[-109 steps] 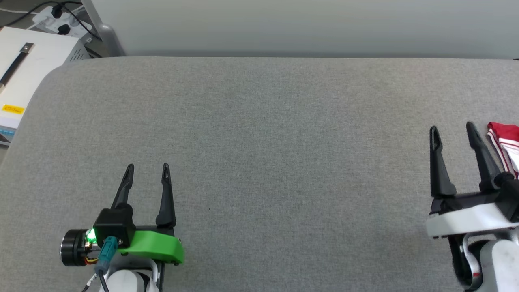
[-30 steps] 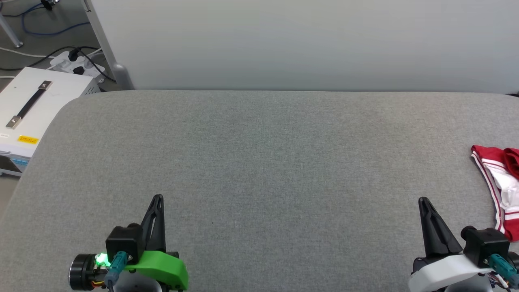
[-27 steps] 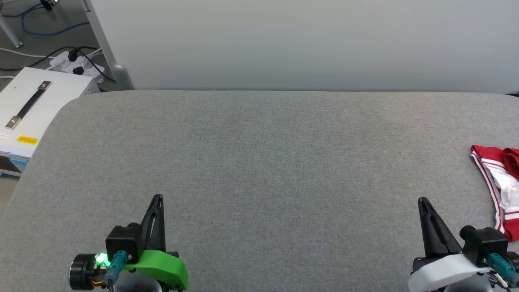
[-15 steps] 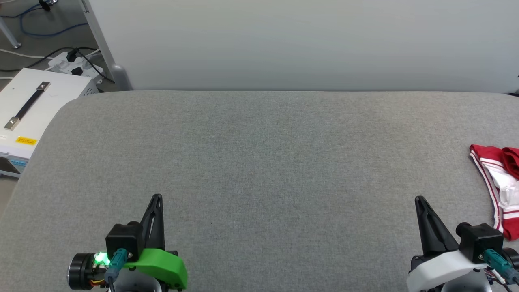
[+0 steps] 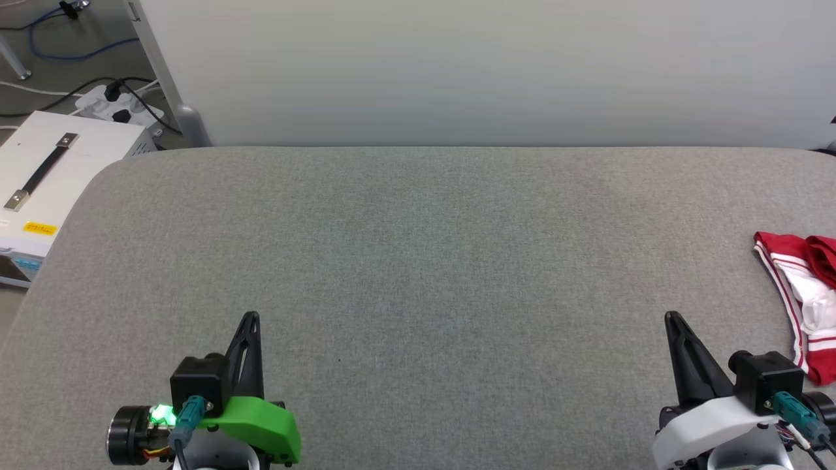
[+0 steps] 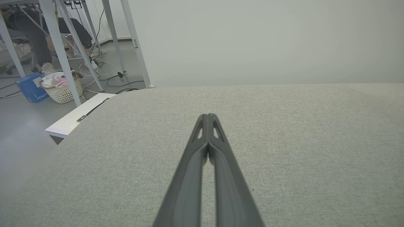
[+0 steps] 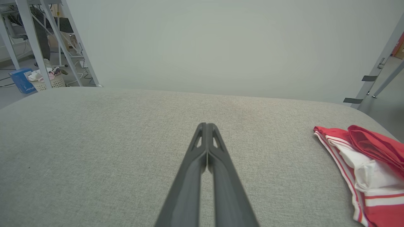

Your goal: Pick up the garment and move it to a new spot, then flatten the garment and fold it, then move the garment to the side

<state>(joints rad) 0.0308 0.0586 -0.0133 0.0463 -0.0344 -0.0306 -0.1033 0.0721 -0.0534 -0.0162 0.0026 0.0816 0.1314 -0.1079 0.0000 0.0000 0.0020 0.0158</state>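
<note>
Your left claw (image 5: pixel 250 321) and right claw (image 5: pixel 674 321) are both pinched fully shut and empty, parked low over the grey tabletop (image 5: pixel 418 261). The red-and-white jersey (image 5: pixel 806 300) lies bunched just right of the right claw, seemingly set aside to free the middle.

Since the first picture I have closed the long dark fingers of my left gripper (image 5: pixel 251 318) and right gripper (image 5: pixel 673 318), and pulled the right one back from the crumpled red and white fabric jersey (image 5: pixel 781 247), while my head camera shifted.
</note>
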